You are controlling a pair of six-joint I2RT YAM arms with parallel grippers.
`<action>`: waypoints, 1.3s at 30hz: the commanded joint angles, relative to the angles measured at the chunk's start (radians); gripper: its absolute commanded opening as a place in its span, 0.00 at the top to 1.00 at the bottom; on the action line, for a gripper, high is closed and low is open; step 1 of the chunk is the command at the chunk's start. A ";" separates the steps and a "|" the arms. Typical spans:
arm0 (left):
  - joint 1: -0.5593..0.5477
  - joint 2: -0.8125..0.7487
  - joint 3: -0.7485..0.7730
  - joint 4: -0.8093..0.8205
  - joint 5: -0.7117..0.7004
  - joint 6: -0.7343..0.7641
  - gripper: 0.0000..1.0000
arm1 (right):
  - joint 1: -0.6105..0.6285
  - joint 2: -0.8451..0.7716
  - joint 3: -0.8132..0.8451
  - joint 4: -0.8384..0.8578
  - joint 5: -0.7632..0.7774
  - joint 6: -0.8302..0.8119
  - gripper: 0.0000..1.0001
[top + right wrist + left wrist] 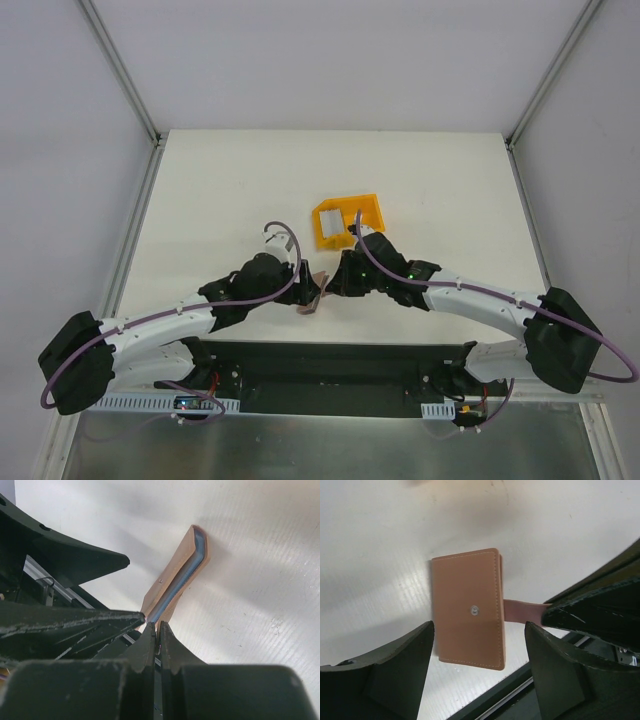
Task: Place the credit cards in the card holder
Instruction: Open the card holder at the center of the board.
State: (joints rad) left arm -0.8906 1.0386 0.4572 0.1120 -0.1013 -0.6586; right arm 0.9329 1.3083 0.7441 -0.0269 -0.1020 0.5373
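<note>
Brown, flat, leather-like folding card holder [467, 607] hangs close to the near edge of the white table [230, 190], midway between the two arms; it looks tipped up on edge rather than lying flat, though I cannot tell whether its far end touches the surface. The right gripper [157, 630] has its jaws pressed together on the holder's pinkish tab clasp [522, 611]; the left gripper [480, 627] faces the broad cover with its jaws wide apart, touching nothing.

A pale grey-blue edge, seemingly credit cards [192, 555], shows inside the fold. The piece looks light, thin and supple; held by the tab alone it would likely swing and sag; the cards look stiff and slick, so they could slide out of the open side. A firmer hold would be across both covers near the stitched fold, clear of the small metal stud [475, 610].

Farther back stands a yellow plastic bin [325, 228] with a pale rectangle inside, perhaps another card.
</note>
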 commanded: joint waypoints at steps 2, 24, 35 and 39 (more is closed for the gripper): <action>-0.007 0.008 0.054 0.086 0.130 0.082 0.31 | -0.003 -0.038 0.020 0.005 -0.011 -0.013 1.00; -0.007 0.107 0.143 -0.064 0.107 0.175 0.52 | -0.009 -0.075 0.040 -0.011 0.001 -0.023 1.00; -0.007 0.116 0.150 -0.089 0.041 0.171 0.69 | -0.011 -0.072 0.035 -0.024 0.002 -0.028 0.99; -0.008 0.133 0.161 -0.097 0.034 0.175 0.78 | -0.013 -0.073 0.035 -0.028 0.004 -0.028 1.00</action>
State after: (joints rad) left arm -0.8906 1.1549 0.5739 0.0360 -0.0357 -0.5041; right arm 0.9260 1.2686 0.7444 -0.0513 -0.1013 0.5198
